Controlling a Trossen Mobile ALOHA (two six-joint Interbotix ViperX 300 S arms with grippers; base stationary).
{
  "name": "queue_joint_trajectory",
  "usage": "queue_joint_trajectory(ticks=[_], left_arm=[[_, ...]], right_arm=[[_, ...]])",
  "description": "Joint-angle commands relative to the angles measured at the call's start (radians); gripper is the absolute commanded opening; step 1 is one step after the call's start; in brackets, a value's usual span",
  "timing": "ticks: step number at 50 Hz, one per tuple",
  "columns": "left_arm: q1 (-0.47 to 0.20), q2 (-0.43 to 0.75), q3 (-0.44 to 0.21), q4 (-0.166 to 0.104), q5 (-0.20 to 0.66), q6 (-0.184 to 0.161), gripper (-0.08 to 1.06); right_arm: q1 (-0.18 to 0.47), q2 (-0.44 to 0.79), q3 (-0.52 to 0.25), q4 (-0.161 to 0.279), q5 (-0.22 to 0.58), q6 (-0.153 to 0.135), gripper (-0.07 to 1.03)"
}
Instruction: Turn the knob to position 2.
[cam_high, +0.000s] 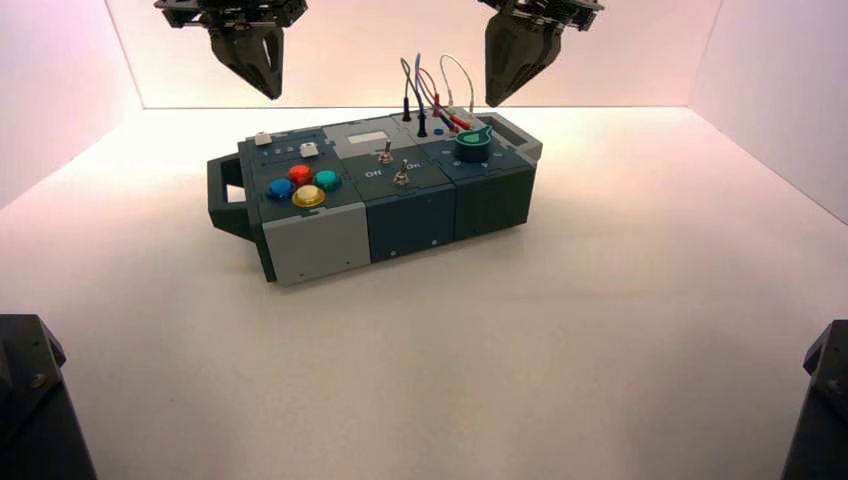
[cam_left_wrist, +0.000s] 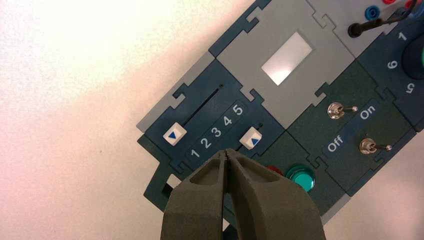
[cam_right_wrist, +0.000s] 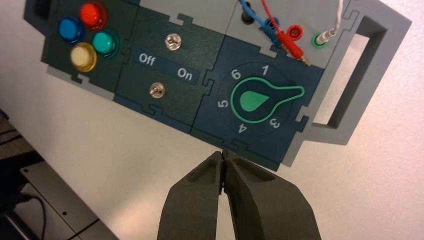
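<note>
The knob (cam_high: 473, 141) is a teal-green dial with a teardrop pointer, on the right end of the dark box (cam_high: 310, 240). In the right wrist view the knob (cam_right_wrist: 255, 101) has its pointer tip lying between the printed 1 and 3. My right gripper (cam_high: 495, 100) hangs shut and empty above and behind the knob; in its own view the gripper (cam_right_wrist: 223, 154) is over the box's near edge. My left gripper (cam_high: 272, 92) hangs shut and empty above the box's left end, and in its own view (cam_left_wrist: 227, 151) it is over the slider panel.
Red, blue, yellow and teal push buttons (cam_high: 303, 184) sit on the box's left part. Two metal toggle switches (cam_high: 392, 165) are in the middle, labelled Off and On. Two white sliders (cam_left_wrist: 174, 134) are at the back left, and plugged wires (cam_high: 432, 95) at the back right. There are handles (cam_high: 225, 195) at both ends.
</note>
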Motion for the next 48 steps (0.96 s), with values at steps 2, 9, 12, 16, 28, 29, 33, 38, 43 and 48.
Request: queue_joint_trajectory(ticks=[2, 9, 12, 16, 28, 29, 33, 38, 43, 48], left_arm=[[0.002, -0.044, -0.028, -0.002, -0.009, 0.000, -0.03], [0.000, -0.049, -0.028, -0.005, -0.012, -0.002, -0.03], [0.000, -0.054, -0.026, -0.006, -0.012, -0.002, -0.03], [0.002, -0.057, -0.025, -0.006, -0.012, -0.002, -0.03], [0.002, -0.061, -0.025, -0.006, -0.012, -0.002, -0.03], [0.002, -0.061, -0.026, -0.006, -0.014, -0.002, -0.03], [0.000, -0.060, -0.026, -0.006, -0.014, -0.002, -0.03], [0.000, -0.060, -0.026, -0.006, -0.014, 0.000, -0.03], [0.000, -0.057, -0.025, -0.006, -0.014, -0.002, -0.03], [0.000, -0.055, -0.025, -0.006, -0.014, -0.002, -0.03]], right_arm=[[-0.005, -0.049, 0.018, -0.005, -0.044, -0.006, -0.02], [-0.005, -0.064, 0.034, -0.026, -0.057, -0.006, -0.02], [-0.005, -0.071, 0.038, -0.043, -0.061, -0.005, -0.02], [-0.005, -0.074, 0.041, -0.048, -0.067, 0.000, -0.02], [-0.005, -0.083, 0.058, -0.058, -0.083, 0.002, -0.02], [-0.005, -0.084, 0.060, -0.058, -0.083, 0.002, -0.02], [-0.005, -0.089, 0.060, -0.061, -0.083, 0.002, -0.02], [-0.005, -0.092, 0.058, -0.066, -0.084, 0.002, -0.02], [-0.005, -0.095, 0.057, -0.075, -0.087, 0.002, -0.02], [-0.005, -0.098, 0.058, -0.086, -0.094, 0.002, -0.02]])
